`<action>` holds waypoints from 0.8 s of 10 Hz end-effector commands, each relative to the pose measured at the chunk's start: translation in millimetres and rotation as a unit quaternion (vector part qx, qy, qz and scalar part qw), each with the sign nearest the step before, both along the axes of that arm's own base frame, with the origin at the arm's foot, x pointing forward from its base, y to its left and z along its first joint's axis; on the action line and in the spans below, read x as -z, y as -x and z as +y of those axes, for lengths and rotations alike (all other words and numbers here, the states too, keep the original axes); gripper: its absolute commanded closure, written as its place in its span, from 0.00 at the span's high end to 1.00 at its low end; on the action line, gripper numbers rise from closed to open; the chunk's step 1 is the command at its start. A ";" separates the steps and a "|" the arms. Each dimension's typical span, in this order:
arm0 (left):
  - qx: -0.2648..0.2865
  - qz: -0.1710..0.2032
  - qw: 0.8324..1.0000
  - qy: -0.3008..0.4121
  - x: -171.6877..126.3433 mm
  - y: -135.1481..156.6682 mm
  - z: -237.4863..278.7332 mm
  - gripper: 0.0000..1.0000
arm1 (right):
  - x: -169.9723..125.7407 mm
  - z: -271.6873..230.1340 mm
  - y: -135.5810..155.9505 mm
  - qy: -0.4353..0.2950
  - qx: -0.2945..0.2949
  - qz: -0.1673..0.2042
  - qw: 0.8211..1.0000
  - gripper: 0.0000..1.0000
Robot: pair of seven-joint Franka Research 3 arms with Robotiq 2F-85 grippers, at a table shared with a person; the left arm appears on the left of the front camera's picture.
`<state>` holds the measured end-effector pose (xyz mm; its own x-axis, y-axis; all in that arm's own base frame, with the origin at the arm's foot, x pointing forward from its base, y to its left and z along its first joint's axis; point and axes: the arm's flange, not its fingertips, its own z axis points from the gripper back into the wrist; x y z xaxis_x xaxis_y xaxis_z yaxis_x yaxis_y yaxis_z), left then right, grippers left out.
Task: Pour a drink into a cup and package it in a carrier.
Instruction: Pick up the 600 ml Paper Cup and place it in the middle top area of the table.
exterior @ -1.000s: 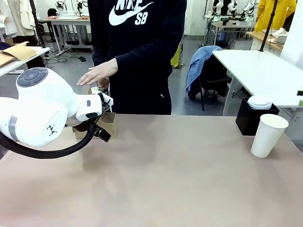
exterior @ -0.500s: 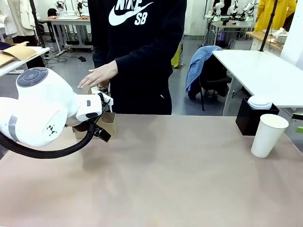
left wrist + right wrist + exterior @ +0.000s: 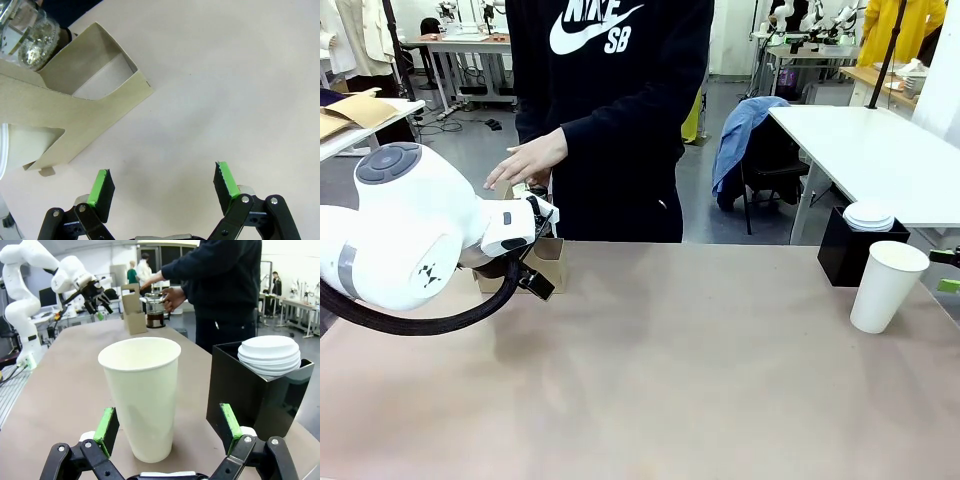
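Paper cup (image 3: 141,395) ahead of wide right jaws; jug (image 3: 155,305) holds dark drink (image 3: 155,320); left jaws wide near carrier (image 3: 65,107).

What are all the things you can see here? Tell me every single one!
cups: two, white paper, one standing near the table's right edge, one in the carrier
black box: one, black, just behind the cup
lids: a stack, white, on top of the black box
carrier: one, brown cardboard, far left of the table
press jug: one, clear glass with silver frame, beside the carrier
drink: dark brown, inside the press jug
table: one, tan
person's hands: two, one held out flat, one on the press jug's handle
left gripper: black, green pads, open, near the carrier
right gripper: black, green pads, open, facing the cup
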<state>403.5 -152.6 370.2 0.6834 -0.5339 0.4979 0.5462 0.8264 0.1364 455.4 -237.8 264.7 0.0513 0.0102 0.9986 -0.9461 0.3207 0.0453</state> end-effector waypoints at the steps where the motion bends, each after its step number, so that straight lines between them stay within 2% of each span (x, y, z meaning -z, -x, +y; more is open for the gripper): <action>1: 0.000 0.000 1.000 0.001 0.0 0.0 0.5 1.00 | -4.3 10.1 1.9 0.006 -0.013 0.001 1.000 1.00; 2: 0.000 0.000 1.000 0.001 0.0 0.0 0.5 1.00 | -4.4 15.3 6.9 0.011 -0.021 -0.017 1.000 1.00; 3: 0.000 0.000 1.000 0.001 0.0 0.0 0.5 1.00 | -3.0 21.6 6.4 0.018 -0.024 -0.006 1.000 1.00; 8: 0.000 0.000 1.000 0.001 0.0 0.0 0.5 1.00 | 4.7 38.8 4.0 0.009 -0.007 -0.013 1.000 1.00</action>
<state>403.5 -152.6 370.2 0.6834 -0.5339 0.4979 0.5463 0.8264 0.1364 452.6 -210.7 258.2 0.0585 0.0118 0.9982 -0.9572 0.2846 0.0527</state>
